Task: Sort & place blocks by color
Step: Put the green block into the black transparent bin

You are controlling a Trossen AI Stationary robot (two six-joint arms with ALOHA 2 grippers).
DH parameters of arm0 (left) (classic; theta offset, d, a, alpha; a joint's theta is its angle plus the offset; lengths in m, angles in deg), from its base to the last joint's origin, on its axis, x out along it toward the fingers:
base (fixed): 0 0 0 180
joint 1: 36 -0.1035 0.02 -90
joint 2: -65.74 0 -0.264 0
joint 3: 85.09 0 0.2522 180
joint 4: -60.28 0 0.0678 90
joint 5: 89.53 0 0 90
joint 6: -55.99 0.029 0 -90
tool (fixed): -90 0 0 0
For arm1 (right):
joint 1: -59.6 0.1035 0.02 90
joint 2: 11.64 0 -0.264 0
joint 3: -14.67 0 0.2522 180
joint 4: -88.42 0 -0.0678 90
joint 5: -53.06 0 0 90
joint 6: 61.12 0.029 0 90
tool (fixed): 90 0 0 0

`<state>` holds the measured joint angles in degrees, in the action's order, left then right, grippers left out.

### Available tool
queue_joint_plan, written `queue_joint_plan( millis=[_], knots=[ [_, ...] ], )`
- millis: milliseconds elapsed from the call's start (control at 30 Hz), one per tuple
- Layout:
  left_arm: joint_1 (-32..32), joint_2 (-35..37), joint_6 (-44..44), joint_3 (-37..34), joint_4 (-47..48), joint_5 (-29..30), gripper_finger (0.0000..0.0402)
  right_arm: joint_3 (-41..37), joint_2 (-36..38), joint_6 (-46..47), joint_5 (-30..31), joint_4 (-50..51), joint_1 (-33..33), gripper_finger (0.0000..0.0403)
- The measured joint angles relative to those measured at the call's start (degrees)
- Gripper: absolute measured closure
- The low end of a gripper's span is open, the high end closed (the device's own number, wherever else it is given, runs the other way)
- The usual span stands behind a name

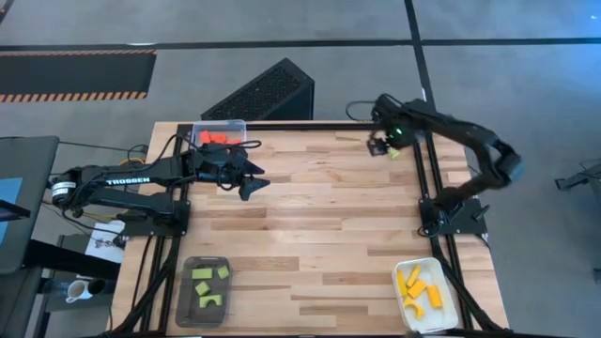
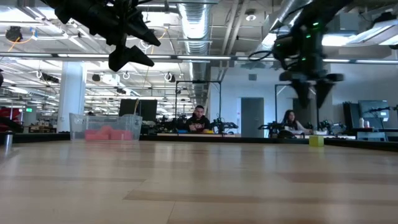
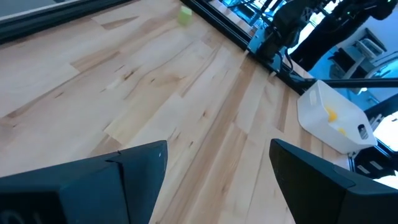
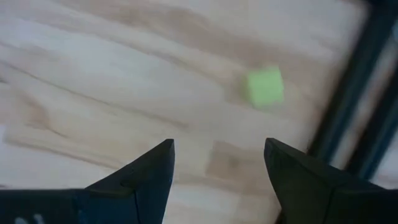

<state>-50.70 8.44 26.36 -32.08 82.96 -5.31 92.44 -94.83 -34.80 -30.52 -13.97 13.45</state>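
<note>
Wooden tabletop (image 1: 310,216) carries three trays: the clear tray (image 1: 220,133) at the far left holds red blocks (image 1: 216,137), the dark grey tray (image 1: 203,291) green blocks (image 1: 208,286), the white tray (image 1: 430,297) yellow blocks (image 1: 418,286). One loose green cube (image 4: 265,86) sits near the far right frame rail, right hand (image 4: 217,165) wide and empty above it; left hand (image 1: 252,185) hangs wide and empty beside the clear tray. Only the low view shows two people (image 2: 198,119) seated behind.

One block (image 1: 393,153) lies upper right on the counter (image 1: 310,225) (seemingly beside the rail); trays (image 1: 205,291) occupy three corners.
</note>
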Motion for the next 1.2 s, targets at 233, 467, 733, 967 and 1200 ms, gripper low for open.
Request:
queue_joint_plan(
  millis=[233,467,733,967,1200],
  knots=[
    [0.0,0.02,2.88,-0.02,1.19,0.09,0.0136,-18.95,19.66,24.29,9.23,-13.13,5.54,0.0131],
    [-1.03,0.02,3.74,-0.02,1.12,0.63,0.0136,-29.51,23.7,40.16,18.4,-23.37,11.69,0.0131],
    [-1.68,0.02,3.47,-0.02,0.92,0.2,0.0136,-33.62,17.29,43.0,22.45,-33.38,11.51,0.0131],
    [-1.68,0.02,2.97,-0.02,0.55,-0.1,0.0136,-33.6,7.06,41.66,27.1,-37.26,10.7,0.0131],
    [-1.68,0.02,2.38,-0.02,0.62,-1.48,0.0136,-33.62,0.02,43.52,28.57,-46.16,11.32,0.0131]
  ],
)
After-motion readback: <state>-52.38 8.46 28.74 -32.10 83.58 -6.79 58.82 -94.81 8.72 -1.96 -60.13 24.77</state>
